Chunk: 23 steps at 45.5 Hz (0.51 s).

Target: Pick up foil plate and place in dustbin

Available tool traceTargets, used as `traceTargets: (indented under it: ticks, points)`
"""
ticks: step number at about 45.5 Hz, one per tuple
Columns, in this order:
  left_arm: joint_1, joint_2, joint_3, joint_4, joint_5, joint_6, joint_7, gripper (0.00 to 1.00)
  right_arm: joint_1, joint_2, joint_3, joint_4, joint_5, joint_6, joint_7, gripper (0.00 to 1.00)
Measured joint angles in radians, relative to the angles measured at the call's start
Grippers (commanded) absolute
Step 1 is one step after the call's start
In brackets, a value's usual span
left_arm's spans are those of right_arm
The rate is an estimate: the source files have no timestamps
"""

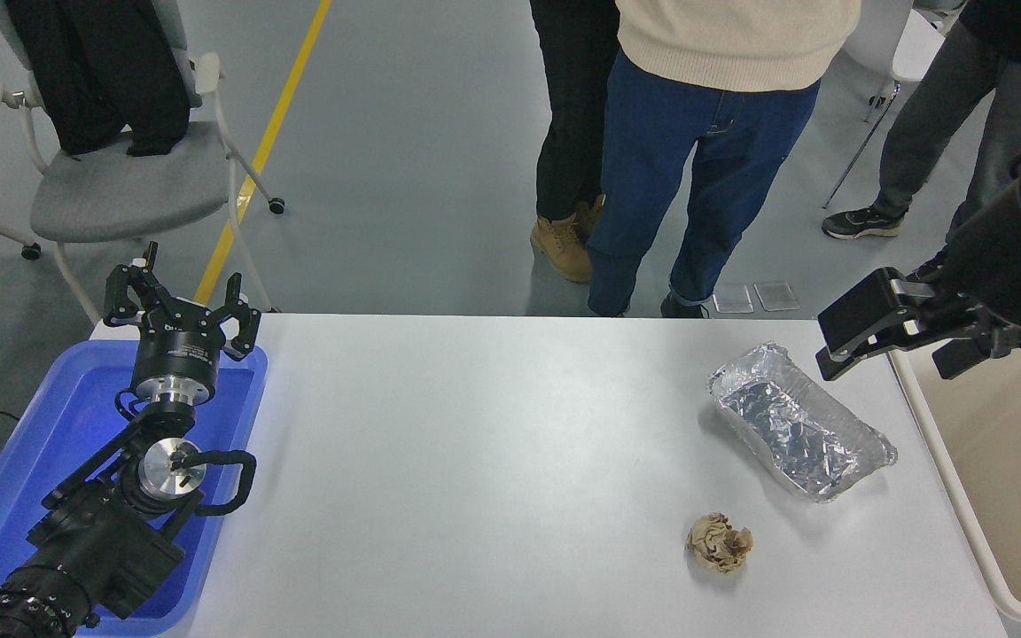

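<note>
my right claw (830, 341) hangs spread and empty above the table edge, the foil plate (801, 431) just below and ahead of it, untouched. i should drop a finger over its near rolled rim, pinch gently so the foil doesn't crumple, then swing back to the dustbin (945, 461) beside me.

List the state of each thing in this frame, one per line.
Foil plate: empty, upright on the table, not gripped.
Paper ball: crumpled, lying on the table.
Dustbin: open, nothing visible inside.
Blue tray: under the parked left gripper.
Left gripper: open, empty.
Right gripper: open, empty, beside the plate.
</note>
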Motion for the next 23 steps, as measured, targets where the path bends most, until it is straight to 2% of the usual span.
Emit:
traceTargets:
  ticks: [23]
  points:
    - [0.005,-0.005,-0.008,-0.001,-0.004,0.0,-0.008,0.99,-0.076,-0.016,-0.01,-0.016,-0.049,-0.025,-0.001,1.0]
